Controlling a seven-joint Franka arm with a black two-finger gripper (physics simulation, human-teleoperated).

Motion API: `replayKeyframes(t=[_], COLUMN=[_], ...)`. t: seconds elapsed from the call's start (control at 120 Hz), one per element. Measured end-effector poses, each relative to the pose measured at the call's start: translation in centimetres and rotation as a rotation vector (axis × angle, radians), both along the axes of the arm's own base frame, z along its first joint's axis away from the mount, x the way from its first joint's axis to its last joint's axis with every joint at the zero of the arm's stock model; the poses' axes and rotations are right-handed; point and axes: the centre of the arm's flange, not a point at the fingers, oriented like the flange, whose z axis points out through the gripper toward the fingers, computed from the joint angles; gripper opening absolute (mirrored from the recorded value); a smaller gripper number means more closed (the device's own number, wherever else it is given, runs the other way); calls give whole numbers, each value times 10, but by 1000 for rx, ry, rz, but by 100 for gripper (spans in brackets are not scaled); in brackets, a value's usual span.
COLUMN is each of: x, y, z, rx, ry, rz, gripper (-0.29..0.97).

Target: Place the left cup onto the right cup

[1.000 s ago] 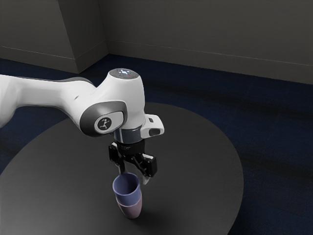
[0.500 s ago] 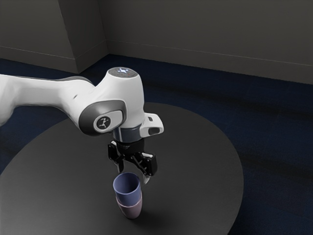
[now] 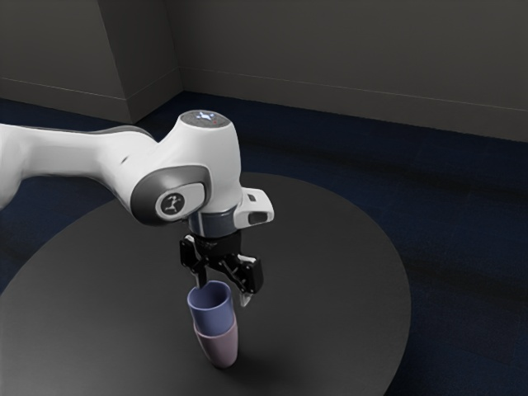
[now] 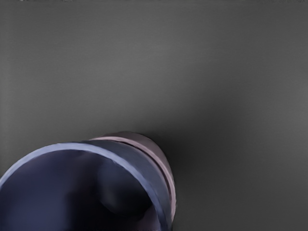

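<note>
1. The blue cup sits low in the frame, just left of centre, its base nested in the pink cup beneath it.
2. The blue cup leans slightly toward the frame's left.
3. The pink cup stands on the round dark table.
4. The gripper hangs right at the blue cup's rim; whether it clamps the cup or stands apart, I cannot tell.
5. The white arm enters from the left edge.
</note>
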Motion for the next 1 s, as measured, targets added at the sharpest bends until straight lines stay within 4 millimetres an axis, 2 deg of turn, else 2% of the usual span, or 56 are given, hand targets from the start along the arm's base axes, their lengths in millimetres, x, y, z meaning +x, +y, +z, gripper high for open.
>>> replayKeyframes(t=[0.392,0.517,0.575,0.717,0.808,0.942,1.0], x=[1,3,6,30,40,49,59], y=[1,1,3,23,36,32,28], z=[0,12,29,101,138,201,229], rx=[1,-6,-8,-28,-28,-28,-28], ry=[1,-23,-53,-137,-151,-168,-178], rz=[2,-1,-3,27,30,-37,-74], gripper=[67,67,67,67,67,67,67])
